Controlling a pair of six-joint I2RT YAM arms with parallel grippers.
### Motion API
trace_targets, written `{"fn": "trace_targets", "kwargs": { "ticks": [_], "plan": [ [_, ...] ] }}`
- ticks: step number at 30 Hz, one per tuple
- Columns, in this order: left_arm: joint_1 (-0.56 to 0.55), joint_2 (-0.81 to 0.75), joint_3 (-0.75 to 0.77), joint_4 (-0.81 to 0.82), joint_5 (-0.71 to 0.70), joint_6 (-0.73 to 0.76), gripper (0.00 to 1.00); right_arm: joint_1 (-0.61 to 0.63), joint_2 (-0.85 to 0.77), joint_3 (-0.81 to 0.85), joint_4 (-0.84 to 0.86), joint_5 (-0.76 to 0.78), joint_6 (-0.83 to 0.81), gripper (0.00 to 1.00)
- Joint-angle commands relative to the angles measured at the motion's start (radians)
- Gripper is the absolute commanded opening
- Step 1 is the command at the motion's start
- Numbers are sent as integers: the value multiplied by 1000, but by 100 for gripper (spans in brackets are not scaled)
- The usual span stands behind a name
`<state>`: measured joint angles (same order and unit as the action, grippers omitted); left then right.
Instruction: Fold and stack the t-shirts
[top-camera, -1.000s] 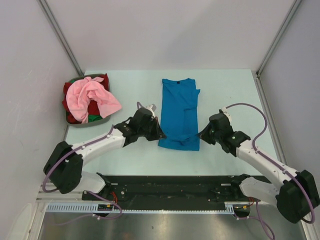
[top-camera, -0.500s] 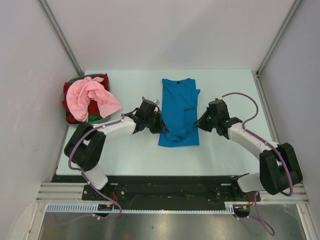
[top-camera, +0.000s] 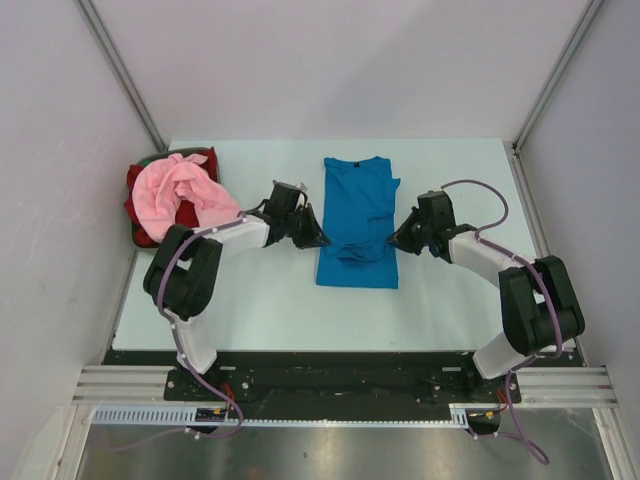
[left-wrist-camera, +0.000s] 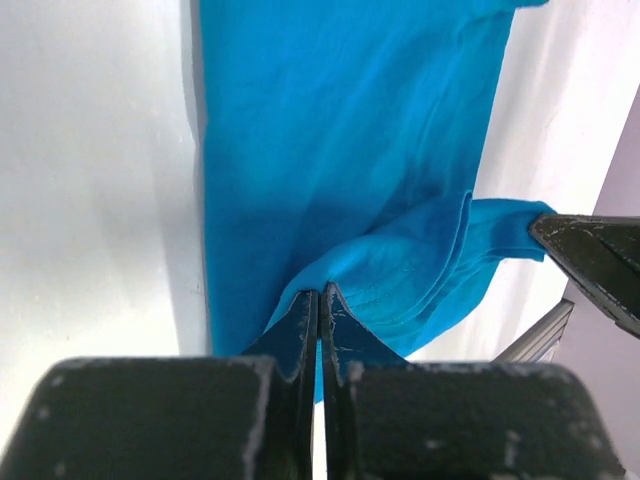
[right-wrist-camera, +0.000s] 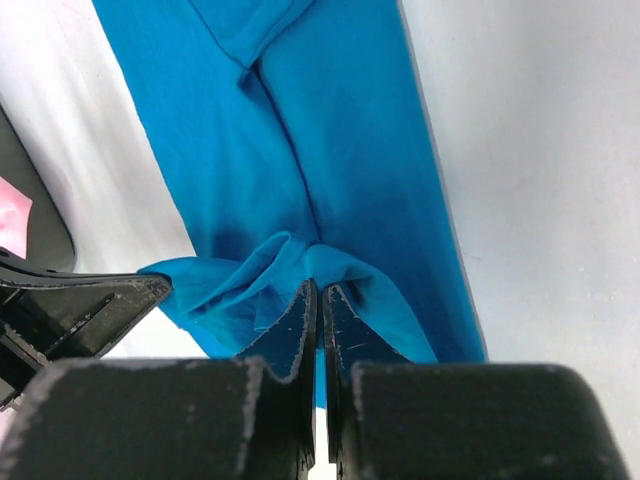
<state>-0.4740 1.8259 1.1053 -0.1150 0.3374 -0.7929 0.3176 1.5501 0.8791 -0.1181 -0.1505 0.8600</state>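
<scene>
Where the blue t-shirt (top-camera: 358, 215) lies lengthwise on the pale table (top-camera: 450, 170), collar toward the far edge and sleeves folded inward, part of its near half is raised off the flat cloth and bunched. The left gripper (top-camera: 322, 243) is at the shirt's left edge, somewhat nearer than its middle, with its fingers (left-wrist-camera: 295, 335) pressed together on a pinch of the blue cloth. The right gripper (top-camera: 392, 243) is at the shirt's right edge, level with the left one, and its fingers (right-wrist-camera: 290, 335) are likewise clamped tight on the same cloth. Between the two grips the lifted cloth sags in loose folds over the flat part of the shirt; the shirt's nearest edge lies flat on the table. In each wrist view the cloth is caught at the very tips of the closed fingers, and the tip of the other gripper shows at the far side of the fold. Well to the left of the blue t-shirt, and apart from it, the dark grey basket (top-camera: 150, 243) stands; a pink t-shirt (top-camera: 180, 190) is heaped on top of it, one end hanging over the rim on the side facing the blue t-shirt; a red t-shirt (top-camera: 138, 200) lies under the pink one, showing on the sides away from the blue t-shirt. Both arms reach in from the near side of the blue t-shirt, one on either flank.
</scene>
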Motion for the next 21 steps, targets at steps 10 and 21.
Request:
{"fn": "trace_targets", "kwargs": {
  "ticks": [10,21],
  "plan": [
    [32,128,189,-8,75,35,0,-52,116,127,64,-37,-22,0],
    [224,211,341,231,236,-150,96,-140,300,311,314,-37,66,100]
  ]
}}
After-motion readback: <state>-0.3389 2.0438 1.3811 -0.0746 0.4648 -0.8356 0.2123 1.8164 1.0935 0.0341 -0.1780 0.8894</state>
